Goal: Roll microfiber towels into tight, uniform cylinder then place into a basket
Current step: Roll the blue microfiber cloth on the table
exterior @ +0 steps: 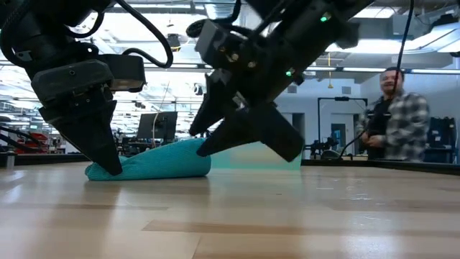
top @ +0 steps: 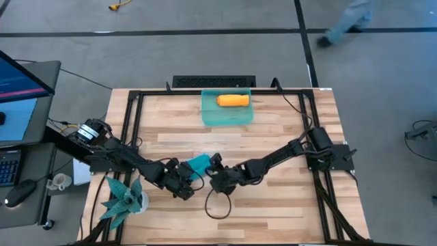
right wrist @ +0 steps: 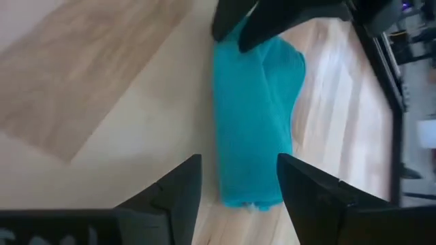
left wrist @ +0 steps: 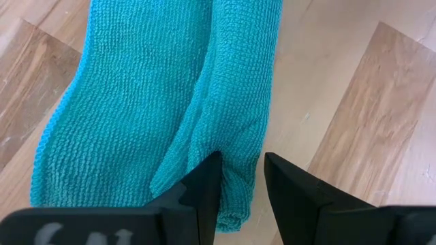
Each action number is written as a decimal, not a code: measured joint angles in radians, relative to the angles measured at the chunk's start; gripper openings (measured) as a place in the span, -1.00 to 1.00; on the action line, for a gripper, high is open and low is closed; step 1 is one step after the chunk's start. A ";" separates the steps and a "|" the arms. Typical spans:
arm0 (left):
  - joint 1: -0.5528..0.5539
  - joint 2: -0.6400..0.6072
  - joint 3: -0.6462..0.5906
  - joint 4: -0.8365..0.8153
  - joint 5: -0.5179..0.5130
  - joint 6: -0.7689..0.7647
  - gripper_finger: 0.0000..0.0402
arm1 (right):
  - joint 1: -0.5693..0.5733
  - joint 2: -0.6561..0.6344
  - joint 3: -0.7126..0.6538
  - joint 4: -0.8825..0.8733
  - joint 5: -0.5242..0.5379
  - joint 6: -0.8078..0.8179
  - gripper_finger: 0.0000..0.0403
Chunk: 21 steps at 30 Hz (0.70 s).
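The teal-blue microfiber towel (top: 199, 162) lies partly rolled on the wooden table, a long bundle in the low view (exterior: 154, 162). My left gripper (left wrist: 242, 184) is shut on one end of it. My right gripper (right wrist: 238, 184) stands open at the towel's other end (right wrist: 248, 194), raised off the table (exterior: 241, 140); I cannot see it touching the cloth. The orange towel (top: 233, 100) lies rolled inside the sea-green basket (top: 208, 116) at the table's far edge. My left gripper pinches the thick rolled fold (left wrist: 235, 156) at the towel's end between its two fingers. The fingers (exterior: 108, 158) slant down from above. The flatter part of the cloth (left wrist: 129, 102) lies beside them. The towel rests on the table, slack.
A spiky teal plant (top: 123, 198) stands at the near left corner. A black cable loop (top: 218, 205) lies near the front edge. A black metal frame (top: 133, 116) runs round the table. A person (exterior: 392, 115) stands beyond the table. Bare wood lies between the towel and the basket.
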 joint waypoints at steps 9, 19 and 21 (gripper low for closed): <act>0.000 0.000 0.000 0.000 0.000 0.010 -0.45 | -0.080 0.011 0.000 0.015 -0.176 0.084 0.06; -0.001 0.000 0.000 0.001 -0.008 0.067 -0.45 | -0.137 0.038 -0.018 0.018 -0.249 0.161 -0.05; -0.002 0.001 0.000 0.001 -0.014 0.083 -0.45 | -0.142 0.061 -0.015 0.039 -0.267 0.166 -0.06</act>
